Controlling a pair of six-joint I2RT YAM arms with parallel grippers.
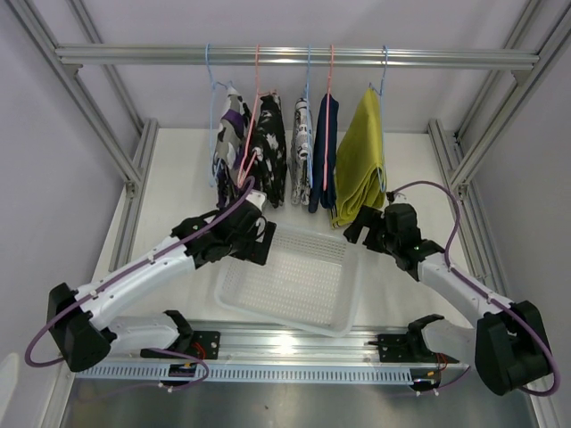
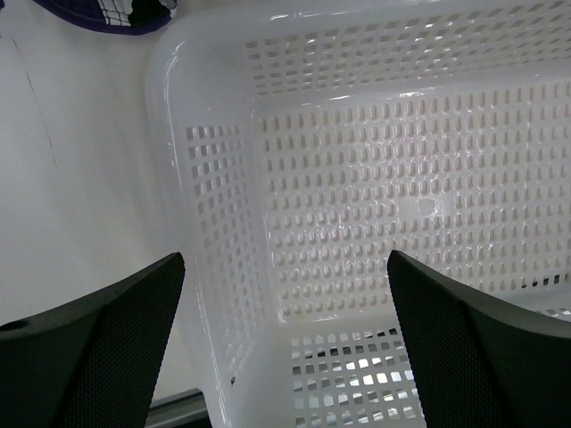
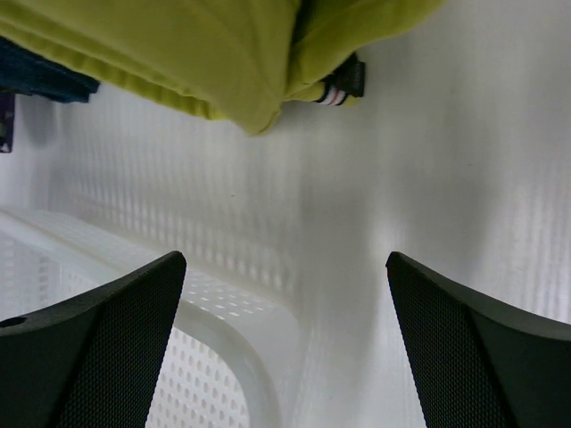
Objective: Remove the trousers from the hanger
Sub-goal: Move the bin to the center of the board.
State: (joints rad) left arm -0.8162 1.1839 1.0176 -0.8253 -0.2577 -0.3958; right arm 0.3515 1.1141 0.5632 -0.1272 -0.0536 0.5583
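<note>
Five trousers [image 1: 268, 147] are hung on hangers [image 1: 331, 89] from the rail [image 1: 294, 58] at the upper middle. The left gripper [image 1: 259, 234] is held wide apart at the upper left corner of the basket [image 1: 285, 316]. The right gripper [image 1: 359, 228], also spread and empty, is seen just below the yellow pair [image 1: 361, 160].

Lab test cell (aluminium frame [image 1: 294, 58]).

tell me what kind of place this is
Likely a robotics lab test cell, not a home: bare aluminium framing with a rail, hung trousers, and a white plastic basket on the table.
</note>
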